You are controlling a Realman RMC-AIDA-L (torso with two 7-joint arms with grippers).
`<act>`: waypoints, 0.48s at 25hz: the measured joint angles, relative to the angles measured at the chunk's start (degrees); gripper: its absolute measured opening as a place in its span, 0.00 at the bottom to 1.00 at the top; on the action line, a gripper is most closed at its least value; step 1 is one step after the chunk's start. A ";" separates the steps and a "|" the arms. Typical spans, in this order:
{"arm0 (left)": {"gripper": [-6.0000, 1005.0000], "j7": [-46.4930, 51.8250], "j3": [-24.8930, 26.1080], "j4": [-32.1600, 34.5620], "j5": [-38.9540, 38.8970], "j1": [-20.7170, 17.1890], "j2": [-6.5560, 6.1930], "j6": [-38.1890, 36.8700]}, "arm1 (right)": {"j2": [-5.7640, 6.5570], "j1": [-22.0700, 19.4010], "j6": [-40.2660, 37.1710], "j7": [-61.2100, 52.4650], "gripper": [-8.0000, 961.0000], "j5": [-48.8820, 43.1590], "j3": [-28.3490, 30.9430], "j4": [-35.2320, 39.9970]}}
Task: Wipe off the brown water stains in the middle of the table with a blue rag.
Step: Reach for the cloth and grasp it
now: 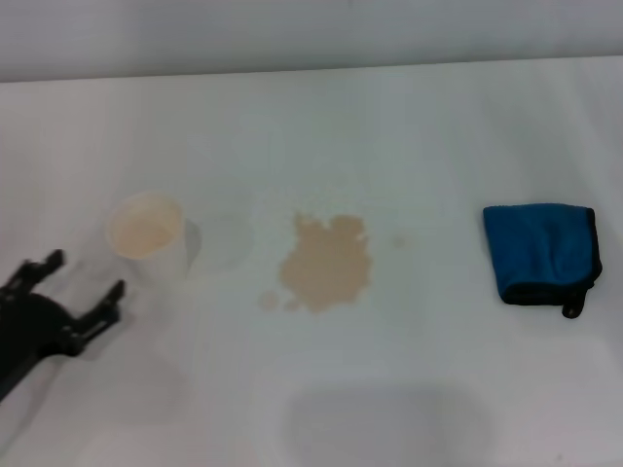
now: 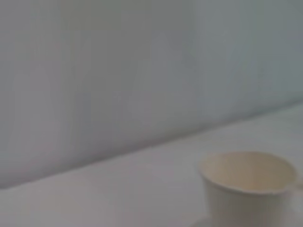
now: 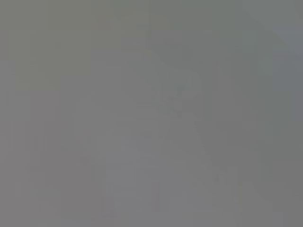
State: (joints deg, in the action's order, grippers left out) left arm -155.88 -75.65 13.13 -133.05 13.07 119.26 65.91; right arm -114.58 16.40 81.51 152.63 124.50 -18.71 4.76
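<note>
Brown water stains (image 1: 326,263) sit mid-table (image 1: 409,389) — blue rag (image 1: 540,253) lies well to their right, untouched. Left gripper (image 1: 86,272) spread wide, empty, near white cup (image 1: 148,236). Right gripper not visible.

On the table (image 1: 409,117), the brown water stains (image 1: 326,263) lay at the middle. The paper cup (image 1: 148,236) stood well left of them, the blue rag (image 1: 541,253) well right. The left gripper (image 1: 83,277) hovered just before the cup, to its left.
</note>
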 joint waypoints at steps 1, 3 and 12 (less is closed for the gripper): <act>0.87 -0.21 -0.01 -0.10 -1.55 -0.78 -0.03 0.78 | 0.14 -0.23 -1.27 -4.44 0.88 -0.11 -0.57 1.80; 0.87 -0.36 0.06 -0.07 -4.46 -2.21 -0.12 2.20 | 0.31 -1.00 -4.34 -14.42 0.88 -0.74 -2.56 6.44; 0.87 -0.63 2.35 -0.52 -13.87 -5.38 -0.24 5.43 | 3.13 -2.64 -15.15 -64.96 0.87 -16.76 -9.52 28.34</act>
State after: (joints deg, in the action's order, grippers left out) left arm -156.51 -73.30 12.60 -146.92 7.69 119.02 71.34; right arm -111.45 13.76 66.37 87.67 107.73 -28.23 33.10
